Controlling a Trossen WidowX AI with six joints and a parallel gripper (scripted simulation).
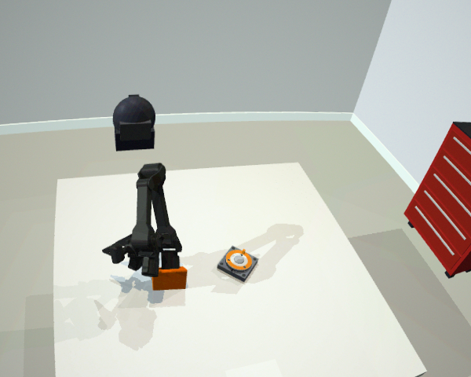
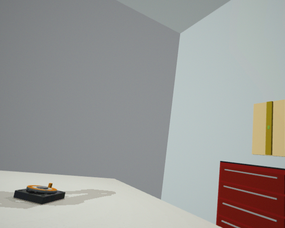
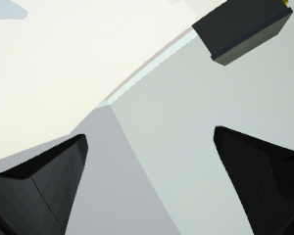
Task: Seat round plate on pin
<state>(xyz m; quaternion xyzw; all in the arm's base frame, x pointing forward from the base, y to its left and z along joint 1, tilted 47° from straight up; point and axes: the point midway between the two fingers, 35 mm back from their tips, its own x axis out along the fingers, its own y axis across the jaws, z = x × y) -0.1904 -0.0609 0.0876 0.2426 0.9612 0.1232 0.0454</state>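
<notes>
The round plate (image 1: 232, 265) (image 2: 52, 189), an orange ring with a pale middle, sits around the grey post (image 1: 239, 258) (image 2: 42, 187) on the square dark base (image 1: 224, 264) (image 2: 27, 196). A dark gap shows under its near side in the exterior view. Its orange tab (image 1: 243, 251) (image 2: 50, 185) stands up at the back, slightly right of the post. Small dark holes show in the ring; the pin cannot be made out. My gripper (image 3: 151, 137) is open, with nothing between its fingers in the wrist view. In the top view it is left of the base, well apart from the plate.
An orange block (image 1: 169, 279) stands below the arm (image 1: 143, 210), left of the base. The arm's shadow falls around the base on the white table top (image 1: 308, 324) (image 2: 108, 208). A red drawer cabinet (image 1: 438, 210) (image 2: 250, 194) stands beyond the table's right edge.
</notes>
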